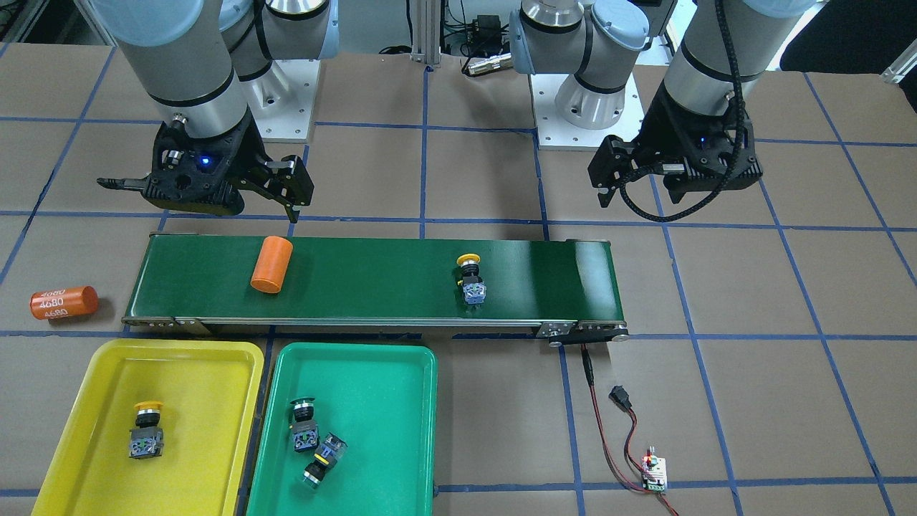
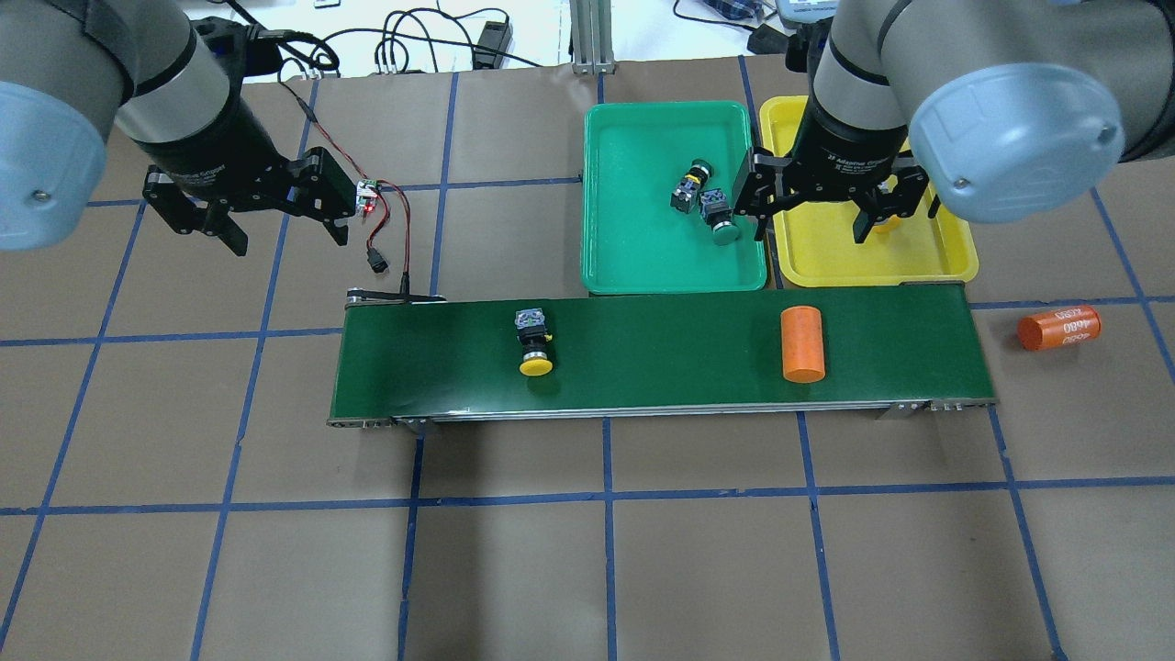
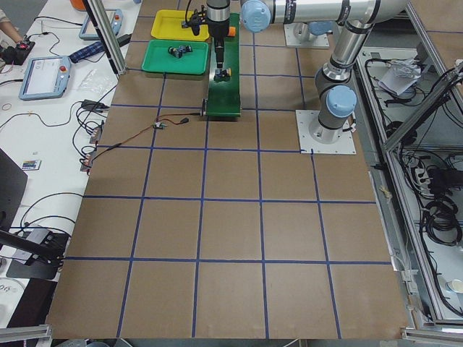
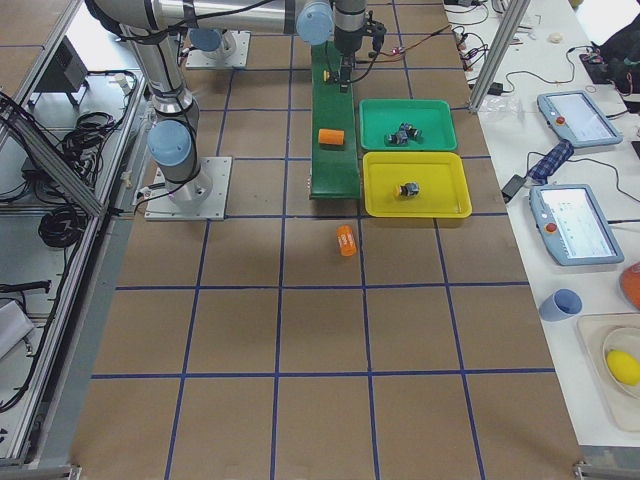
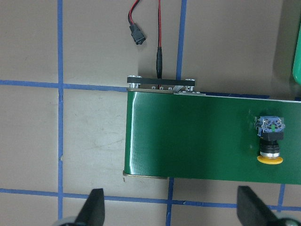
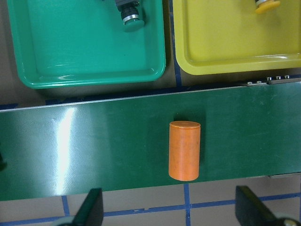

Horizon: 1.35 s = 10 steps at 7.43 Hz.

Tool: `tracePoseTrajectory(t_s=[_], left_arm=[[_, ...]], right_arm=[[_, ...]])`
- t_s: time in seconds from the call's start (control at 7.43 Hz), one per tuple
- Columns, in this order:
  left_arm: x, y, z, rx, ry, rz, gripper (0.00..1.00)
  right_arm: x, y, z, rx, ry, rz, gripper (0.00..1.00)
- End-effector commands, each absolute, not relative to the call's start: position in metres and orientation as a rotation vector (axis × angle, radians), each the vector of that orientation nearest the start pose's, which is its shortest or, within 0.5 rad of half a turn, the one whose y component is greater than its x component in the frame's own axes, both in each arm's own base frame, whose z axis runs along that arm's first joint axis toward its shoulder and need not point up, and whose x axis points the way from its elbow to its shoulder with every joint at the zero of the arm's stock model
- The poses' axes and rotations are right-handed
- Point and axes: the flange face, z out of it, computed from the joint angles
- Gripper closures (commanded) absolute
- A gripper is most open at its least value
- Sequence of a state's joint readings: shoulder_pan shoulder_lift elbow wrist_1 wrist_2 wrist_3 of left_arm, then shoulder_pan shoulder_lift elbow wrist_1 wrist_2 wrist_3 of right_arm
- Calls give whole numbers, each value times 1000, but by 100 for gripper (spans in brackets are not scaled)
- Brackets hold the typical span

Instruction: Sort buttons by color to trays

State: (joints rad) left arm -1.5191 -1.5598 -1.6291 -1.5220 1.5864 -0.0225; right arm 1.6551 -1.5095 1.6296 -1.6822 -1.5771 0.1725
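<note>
On the conveyor belt one yellow button lies unsorted (last one, we judge); left end effector and right end effector hang spread and empty, awaiting it.

Yellow tray, green tray, orange cylinder

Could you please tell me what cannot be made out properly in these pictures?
Yellow-capped button in the yellow tray: overhead view, mostly hidden by the right arm.
One green-capped button: right wrist view, cut off by the top edge.
Off-belt orange cylinder: exterior right view, lettering too small to read.
</note>
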Motion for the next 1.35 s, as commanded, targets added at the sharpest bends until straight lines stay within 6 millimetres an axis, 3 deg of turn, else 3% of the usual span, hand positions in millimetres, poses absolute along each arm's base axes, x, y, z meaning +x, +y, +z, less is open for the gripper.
tracePoseTrajectory(t_s=[0.0, 0.81, 0.94, 1.21], left_arm=[[-107, -492, 466, -106, 3128, 7, 0], [-107, -491, 472, -108, 3128, 38, 0], [-108, -488, 476, -113, 3129, 36, 0], [-112, -479, 482, -108, 3132, 43, 0]], right_arm=[[176, -501, 435, 138, 3146, 13, 0], [180, -494, 439, 123, 3147, 20, 0], [178, -490, 437, 121, 3150, 68, 0], [180, -467, 453, 89, 3149, 114, 0]])
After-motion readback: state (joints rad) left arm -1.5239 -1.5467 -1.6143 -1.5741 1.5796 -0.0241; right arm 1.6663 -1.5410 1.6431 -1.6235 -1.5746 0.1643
